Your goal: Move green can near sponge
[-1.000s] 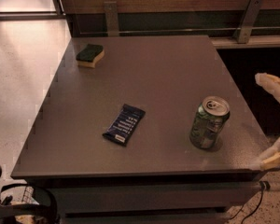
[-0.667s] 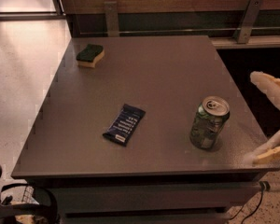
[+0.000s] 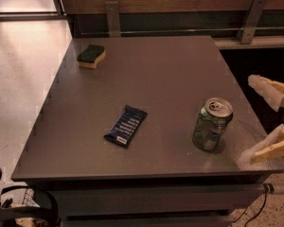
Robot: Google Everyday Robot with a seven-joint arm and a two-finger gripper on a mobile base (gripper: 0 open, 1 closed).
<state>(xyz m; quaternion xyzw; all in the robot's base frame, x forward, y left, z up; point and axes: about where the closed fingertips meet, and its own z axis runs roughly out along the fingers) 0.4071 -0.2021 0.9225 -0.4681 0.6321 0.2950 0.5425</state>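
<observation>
The gripper is at the right side of the table, just off its edge. Its two pale fingers are spread wide apart and hold nothing. One finger is higher up and farther back. The other is low, with its tip by the table's front right corner.

The green can stands upright on the table, a little to the left of the gripper, not touching it. It sits close to the right edge and the front edge.

I think the job is only starting: the gripper is getting ready to reach for the can. Next it needs to slide in so the can is between the fingers, then close on it gently so it does not tip.

The sponge is far away, near the back left corner. A dark blue snack wrapper lies flat toward the front, between the two but off to the side. The middle of the table is bare, so the can has lots of room to cross behind the wrapper. It should stop before the left edge.
</observation>
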